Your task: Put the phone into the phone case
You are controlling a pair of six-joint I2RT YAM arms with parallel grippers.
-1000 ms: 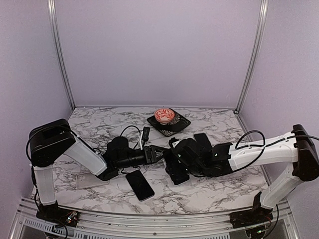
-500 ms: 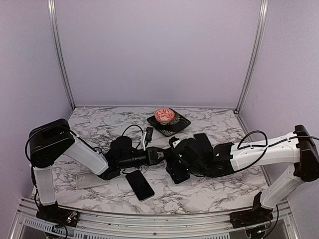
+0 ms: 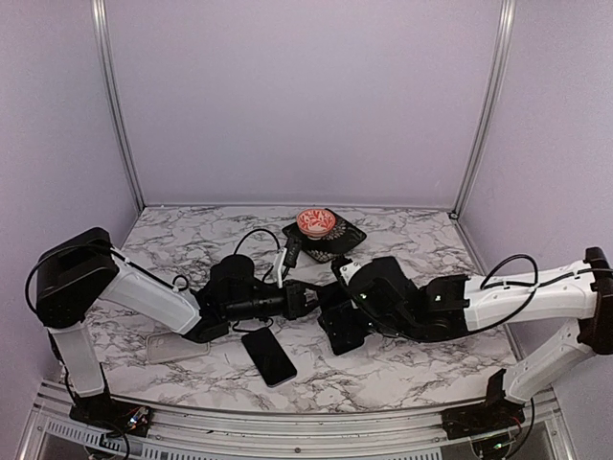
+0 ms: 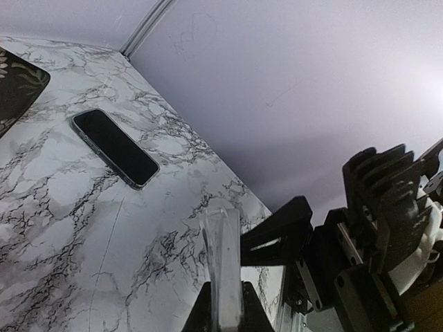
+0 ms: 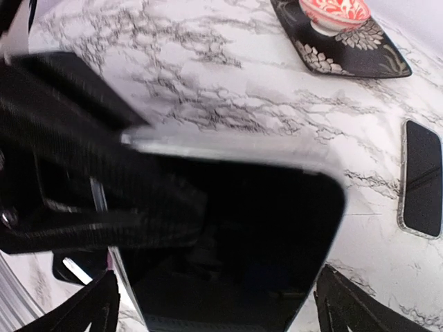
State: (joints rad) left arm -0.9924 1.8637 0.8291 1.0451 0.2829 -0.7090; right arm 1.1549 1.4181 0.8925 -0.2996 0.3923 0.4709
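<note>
My right gripper [image 3: 335,311] is open around a black phone [image 5: 235,242], which fills the right wrist view between the two fingers [image 5: 104,304]. In the top view the phone [image 3: 343,331] hangs tilted just above the table. My left gripper [image 3: 306,300] is shut on the same phone, seen edge-on between the jaws of that gripper [image 4: 221,315]. The two grippers almost touch at mid-table. A second black phone [image 3: 268,356] lies flat near the front; a third shows in the left wrist view [image 4: 114,147] and the right wrist view [image 5: 422,178].
A red patterned bowl [image 3: 315,222] sits on a black square plate [image 3: 337,242] at the back centre. A clear flat piece [image 3: 175,346] lies on the marble table [image 3: 192,249] under my left forearm. The metal frame edge [image 3: 287,422] runs along the front.
My left gripper has closed on the phone, its wrist rolling. The right arm has risen slightly, its gripper opening. The phones on the table have not moved.
</note>
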